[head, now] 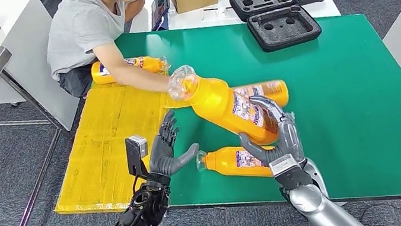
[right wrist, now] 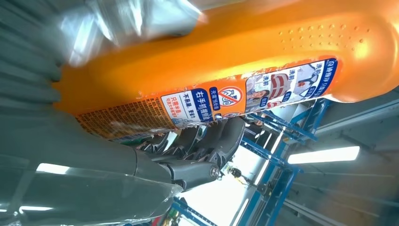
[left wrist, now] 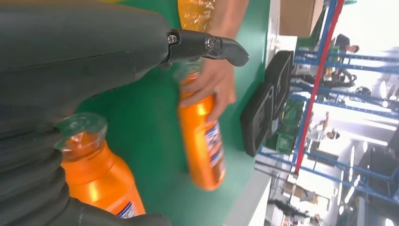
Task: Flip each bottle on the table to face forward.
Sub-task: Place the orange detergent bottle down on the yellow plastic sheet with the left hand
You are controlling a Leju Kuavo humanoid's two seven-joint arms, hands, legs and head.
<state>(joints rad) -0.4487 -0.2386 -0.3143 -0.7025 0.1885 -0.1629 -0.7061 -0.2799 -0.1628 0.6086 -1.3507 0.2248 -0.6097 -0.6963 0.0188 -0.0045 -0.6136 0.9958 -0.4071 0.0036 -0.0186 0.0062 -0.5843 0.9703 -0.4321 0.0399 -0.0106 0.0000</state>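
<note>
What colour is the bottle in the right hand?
Orange bottle, clearest in the right wrist view.

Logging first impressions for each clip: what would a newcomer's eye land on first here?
The big orange bottle lifted at a slant over the middle of the green table, its base gripped by the robot's right hand while a person's hand holds another bottle behind it. Below it another orange bottle lies at the near edge, beside the left hand, which holds nothing.

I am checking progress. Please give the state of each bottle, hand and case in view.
Raised bottle: tilted, gripped by right hand.
Near bottle: lying flat.
Far bottle: lying flat.
Edge bottle: lying on cardboard.
Left hand: open, empty.
Foam cases: open.
</note>
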